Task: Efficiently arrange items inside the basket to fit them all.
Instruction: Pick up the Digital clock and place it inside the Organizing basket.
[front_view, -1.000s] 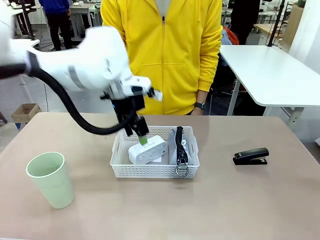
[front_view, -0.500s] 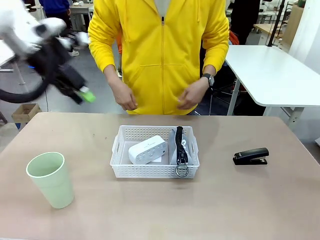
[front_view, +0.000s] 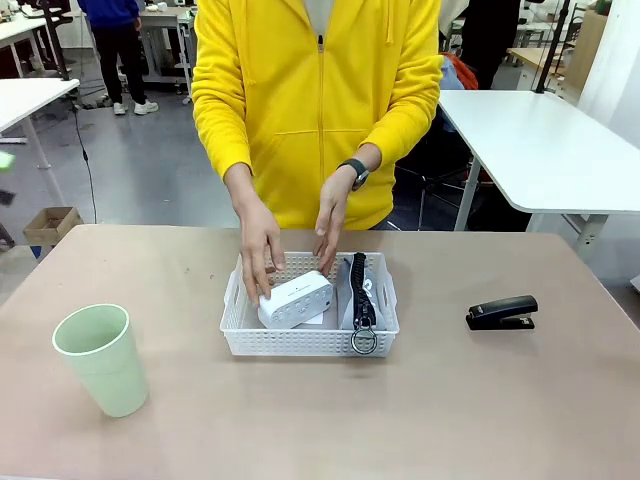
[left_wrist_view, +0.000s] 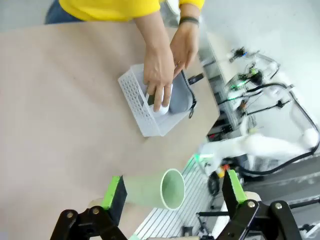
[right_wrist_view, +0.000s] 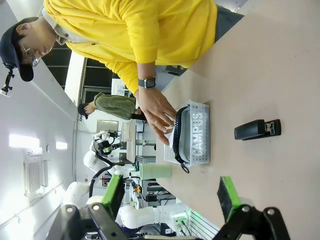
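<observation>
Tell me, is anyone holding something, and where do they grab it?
The person's hands clasp the white box by its two ends, inside the basket. Both the left gripper and the right gripper are open and hold nothing.

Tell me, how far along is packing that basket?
About halfway. Done: the pouch stands on edge in the right half of the basket. In hand: the person's hands are on the white box lying in the left half. Left: the cup and the stapler sit on the table outside it.
</observation>
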